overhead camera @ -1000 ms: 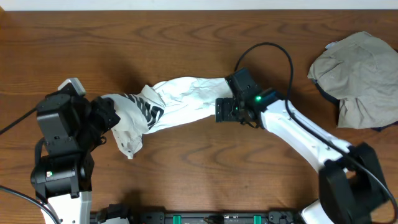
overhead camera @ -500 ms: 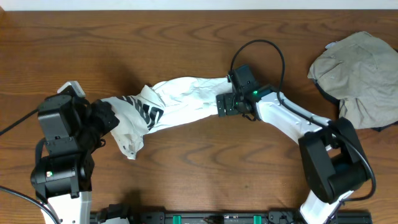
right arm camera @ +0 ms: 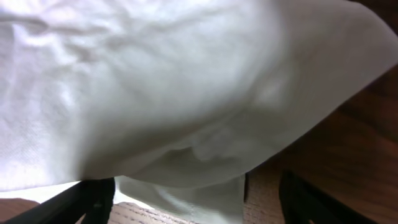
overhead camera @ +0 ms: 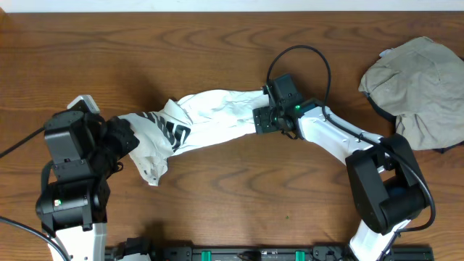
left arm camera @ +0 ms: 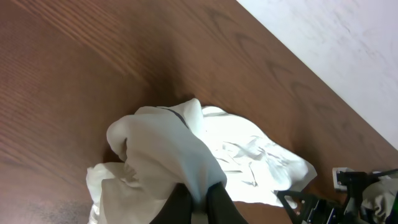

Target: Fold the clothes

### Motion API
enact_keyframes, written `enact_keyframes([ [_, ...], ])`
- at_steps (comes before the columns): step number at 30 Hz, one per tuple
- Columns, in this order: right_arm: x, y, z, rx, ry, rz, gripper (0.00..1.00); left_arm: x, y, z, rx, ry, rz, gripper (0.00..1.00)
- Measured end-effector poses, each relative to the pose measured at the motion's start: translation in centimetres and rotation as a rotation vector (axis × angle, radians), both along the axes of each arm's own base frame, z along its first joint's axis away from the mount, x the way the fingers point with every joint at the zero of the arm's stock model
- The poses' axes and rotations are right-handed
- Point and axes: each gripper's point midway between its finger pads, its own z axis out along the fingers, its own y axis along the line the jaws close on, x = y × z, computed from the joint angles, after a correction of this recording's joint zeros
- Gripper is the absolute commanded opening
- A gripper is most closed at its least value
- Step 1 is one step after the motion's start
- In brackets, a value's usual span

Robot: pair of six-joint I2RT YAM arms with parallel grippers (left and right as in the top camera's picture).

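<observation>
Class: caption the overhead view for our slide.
Left gripper pinches a crumpled white printed garment, right gripper at its other end, on wood table.

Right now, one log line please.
left end effector: shut on white black-printed garment | right end effector: open, at its other end | folded: no

White shirt (overhead camera: 210, 116) – stretched out, beige garment (overhead camera: 417, 87) bunched

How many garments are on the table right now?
2. A white garment mid-table, one end in the left gripper; a beige garment bunched at far right. Dark fabric beneath it may be another.
</observation>
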Motion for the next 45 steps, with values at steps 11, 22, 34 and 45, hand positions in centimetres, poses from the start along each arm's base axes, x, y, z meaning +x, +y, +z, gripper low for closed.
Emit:
enact_keyframes([
  [11,-0.3,0.3,-0.9,0.011,0.025,0.01,0.79,0.0,0.0,0.0,0.0,0.0,0.0,0.06],
  [22,-0.5,0.8,-0.9,0.035,0.036,0.024,0.59,0.0,0.0,0.0,0.0,0.001,0.0,0.06],
  [34,-0.9,0.8,-1.0,0.051,0.061,0.003,0.16,-0.2,0.0,-0.2,-0.002,0.014,0.0,0.06],
  [45,-2.8,-1.4,-1.4,0.016,0.179,-0.085,0.01,-0.5,-0.1,-0.5,-0.005,0.028,0.0,0.06],
])
